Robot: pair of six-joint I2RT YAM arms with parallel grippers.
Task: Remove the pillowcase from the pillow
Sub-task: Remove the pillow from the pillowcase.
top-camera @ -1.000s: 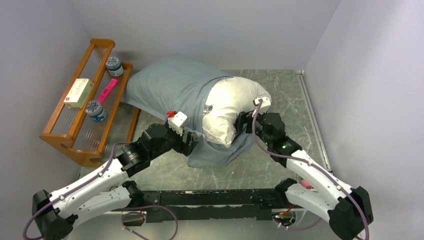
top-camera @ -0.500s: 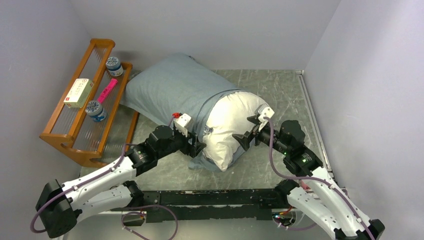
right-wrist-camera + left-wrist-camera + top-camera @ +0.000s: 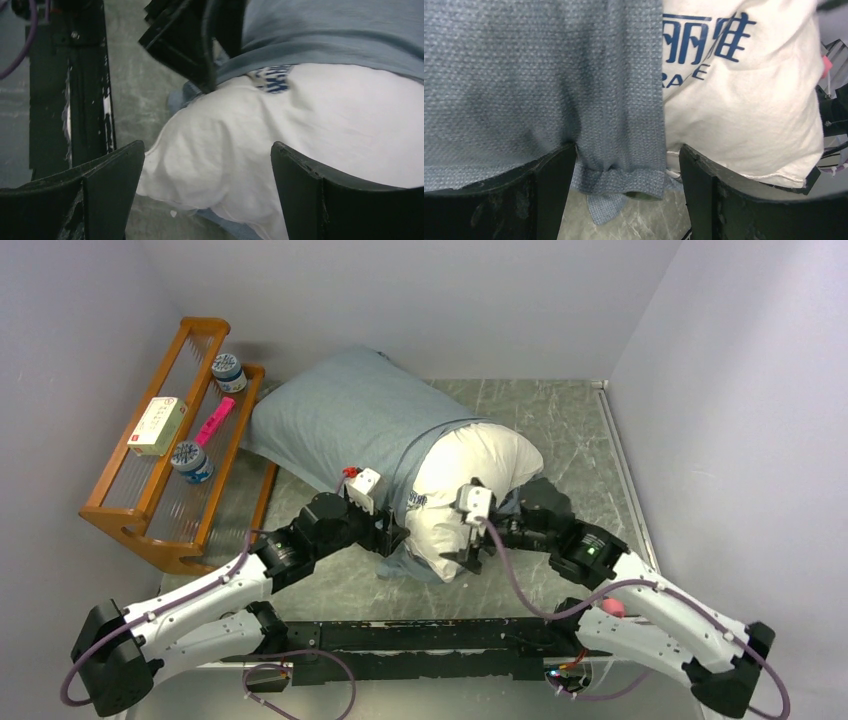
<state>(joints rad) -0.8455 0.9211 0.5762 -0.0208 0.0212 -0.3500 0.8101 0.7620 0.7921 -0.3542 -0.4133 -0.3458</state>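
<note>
— Desk first: what lies on it?

— Grey marbled top, and slantwise across it the pillowcase, plain grey-blue face up. Its far-left corner is near the wooden rack. The case still covers the far part of the pillow.

— And the rest of the pillow?

— The white pillow bulges out of the case's opening at the near-right end, plump and bare, resting on the desk (dark blue lettering shows just beside the hem).

— The rack?

— Against the left wall, on the left end of the desk. It holds a pale box, a pink item, a far jar and a near jar, both with blue labels.

— Now the arms. Left one?

— The left fingers are spread at the near-left side of the pillow, right at the case's opening. The folded hem sits between them, creased against one finger and with a narrow gap before the other, so the cloth is not pinched.

— Right one?

— The right fingers are spread wide at the pillow's bare near end, pointing toward the left arm. The white bulge fills the space between and beyond them. I cannot tell whether they touch it.
</note>
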